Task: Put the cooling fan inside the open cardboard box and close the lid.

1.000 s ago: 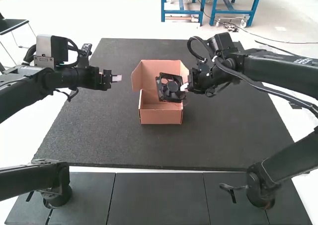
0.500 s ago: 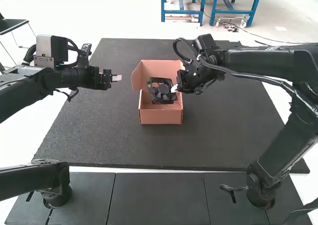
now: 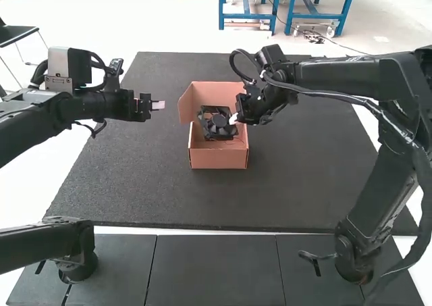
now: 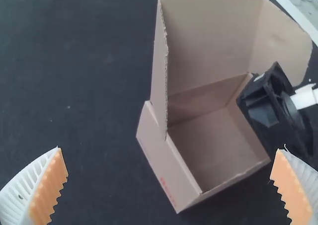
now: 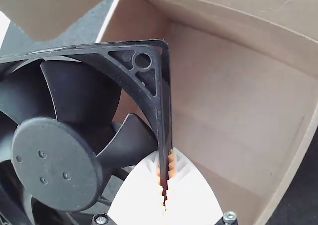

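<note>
A black cooling fan [image 3: 216, 123] hangs tilted over the mouth of the open cardboard box [image 3: 218, 154], still above its rim. My right gripper [image 3: 234, 119] is shut on the fan's frame edge [image 5: 161, 120], white ribbed fingers pinching it. The box lid [image 3: 214, 93] stands up at the far side, with a side flap [image 4: 160, 61] raised. The fan [image 4: 276, 108] sits over the box's right wall in the left wrist view. My left gripper [image 3: 157, 106] hovers open to the left of the box, apart from it, its orange-padded fingers [image 4: 47, 180] spread wide.
The box stands in the middle of a black rubber mat [image 3: 135, 177]. White floor lies at both sides of the mat. The arm bases [image 3: 74, 259] stand at the near edge.
My right gripper has carried the fan leftward and down, from above the box's right wall to above its opening. The left arm has kept still.
</note>
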